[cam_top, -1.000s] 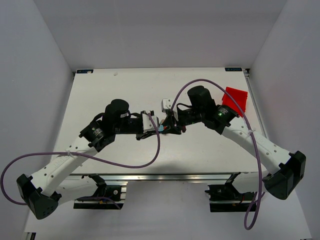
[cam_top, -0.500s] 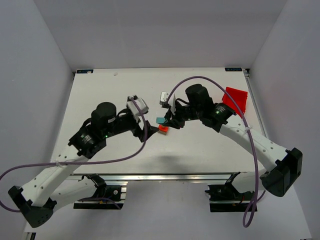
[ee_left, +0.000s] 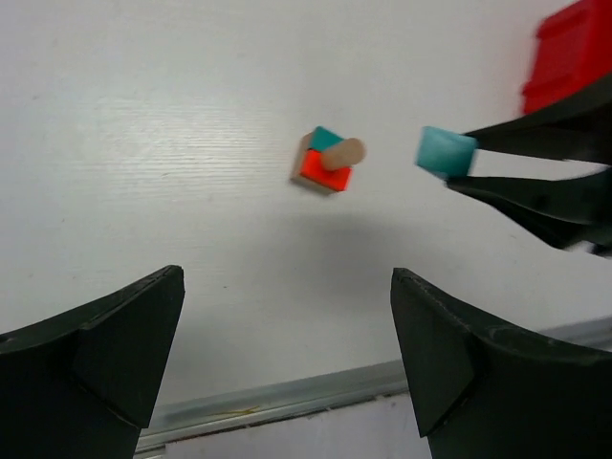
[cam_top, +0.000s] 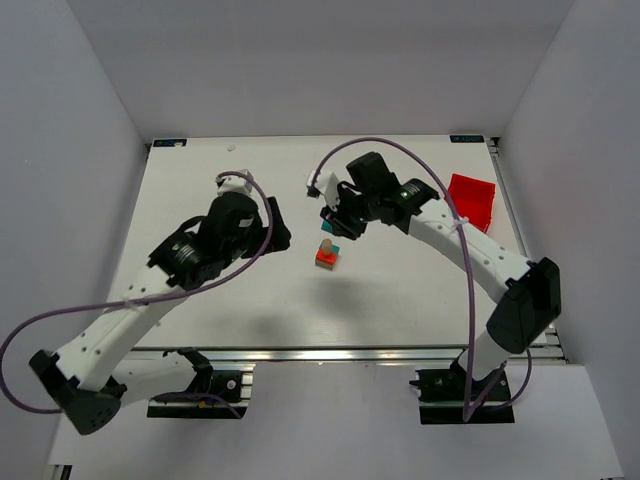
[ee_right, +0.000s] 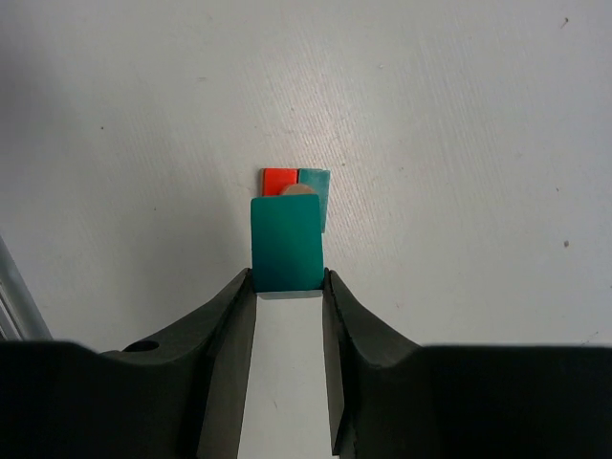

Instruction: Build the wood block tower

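Presently, the wood block tower [ee_left: 323, 161] stands on the bench [cam_top: 200, 180] (red and teal pieces, tan peg; layers hard to separate). The right tool [ee_right: 287, 277] clamps a teal block [ee_right: 285, 242] near the tower, partly hiding it. The left tool [ee_left: 284, 287] gapes wide, short of the tower.

The wood block tower [ee_left: 320, 173] is matt-painted, its peg [ee_left: 342, 153] bare wood; the table [ee_left: 143, 143] matt white.
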Controlling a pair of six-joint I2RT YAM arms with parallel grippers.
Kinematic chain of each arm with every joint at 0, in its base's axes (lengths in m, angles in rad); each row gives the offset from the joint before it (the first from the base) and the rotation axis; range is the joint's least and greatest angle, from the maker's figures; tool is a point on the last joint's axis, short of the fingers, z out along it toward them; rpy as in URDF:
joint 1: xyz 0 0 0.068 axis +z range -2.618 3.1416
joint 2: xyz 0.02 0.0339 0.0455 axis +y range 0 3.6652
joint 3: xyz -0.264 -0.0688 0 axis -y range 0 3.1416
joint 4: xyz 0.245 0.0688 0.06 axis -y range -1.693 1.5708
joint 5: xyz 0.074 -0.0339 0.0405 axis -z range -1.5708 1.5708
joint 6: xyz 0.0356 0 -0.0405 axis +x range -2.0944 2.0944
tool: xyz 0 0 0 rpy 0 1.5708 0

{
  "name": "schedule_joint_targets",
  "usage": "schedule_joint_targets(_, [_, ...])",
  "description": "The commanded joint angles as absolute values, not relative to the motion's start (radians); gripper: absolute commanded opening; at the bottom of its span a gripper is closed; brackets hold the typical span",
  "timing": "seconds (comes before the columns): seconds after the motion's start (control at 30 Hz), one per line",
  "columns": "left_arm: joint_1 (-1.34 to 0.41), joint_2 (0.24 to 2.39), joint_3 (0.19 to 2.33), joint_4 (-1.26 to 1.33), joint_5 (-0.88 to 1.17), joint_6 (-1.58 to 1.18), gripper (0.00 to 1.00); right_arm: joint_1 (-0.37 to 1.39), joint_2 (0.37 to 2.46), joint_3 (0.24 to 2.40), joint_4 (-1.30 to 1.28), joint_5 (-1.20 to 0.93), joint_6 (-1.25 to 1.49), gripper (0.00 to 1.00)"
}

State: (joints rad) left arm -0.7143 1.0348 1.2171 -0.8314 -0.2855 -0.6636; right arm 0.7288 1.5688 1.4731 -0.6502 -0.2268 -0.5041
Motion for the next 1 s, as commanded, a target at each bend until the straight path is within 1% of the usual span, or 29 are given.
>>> schedule_joint_targets(0.0, [-0.695,1.078,1.21,-0.878,-0.416,-0.767,0.98,0.735,1.643,1.595,-0.741,-0.181,-0.438,0.0])
schedule_joint_targets(0.1, [-0.657,1.117,1.201,-0.847,-0.44,-0.775,0.98,0.736,1.686,1.601,-0.732,-0.135,-0.384,0.0])
schedule_joint_targets(0.13, [-0.644,1.117,1.181,-0.788,-0.419,-0.767,0.98,0.736,1.693,1.601,-0.732,-0.132,-0.38,0.0])
schedule_joint_targets(0.23, [-0.58,1.124,1.118,-0.721,-0.325,-0.752,0.98,0.738,1.715,1.6,-0.732,-0.129,-0.373,0.0])
schedule_joint_targets(0.33, [-0.508,1.178,1.108,-0.718,-0.307,-0.72,0.98,0.738,1.732,1.6,-0.73,-0.083,-0.339,0.0])
schedule_joint_targets(0.5, [-0.405,1.262,1.088,-0.698,-0.207,-0.678,0.98,0.739,1.752,1.592,-0.735,-0.072,-0.314,0.0])
schedule_joint_targets(0.6, [-0.387,1.27,1.088,-0.698,-0.198,-0.649,0.98,0.744,1.766,1.588,-0.721,-0.068,-0.314,0.0])
schedule_joint_targets(0.8, [-0.385,1.218,1.095,-0.736,-0.235,-0.632,0.98,0.752,1.813,1.612,-0.719,-0.063,-0.308,0.0])
schedule_joint_targets(0.97, [-0.387,1.195,1.106,-0.749,-0.224,-0.583,0.98,0.764,1.828,1.624,-0.71,-0.04,-0.314,0.0])
